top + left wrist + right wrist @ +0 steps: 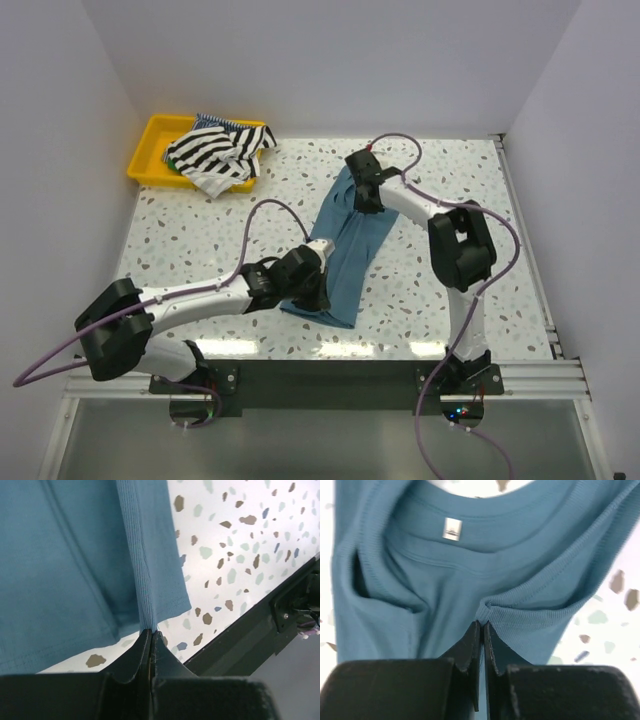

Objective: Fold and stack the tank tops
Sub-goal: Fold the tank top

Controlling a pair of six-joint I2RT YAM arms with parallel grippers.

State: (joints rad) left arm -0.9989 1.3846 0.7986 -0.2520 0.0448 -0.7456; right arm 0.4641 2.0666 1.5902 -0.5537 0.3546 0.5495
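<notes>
Your left hand (151, 632) is closed tight on a pinched ridge of the teal top (345, 255) at its near end. Your right hand (481, 625) is closed on the ribbed edge just below the neckline label (452, 529). The top lies as a long narrow strip, diagonal at mid-surface (200, 240). Both arms reach inward, one at each end. The striped top (215, 155) is heaped in the tray (148, 152) at far left.

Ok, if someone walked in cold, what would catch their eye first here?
The teal-blue tank top lies stretched mid-table, pinched at both ends: the right gripper shut near its neckline, the left gripper shut on the near end. At the far left, a yellow tray holds a black-and-white striped tank top.
</notes>
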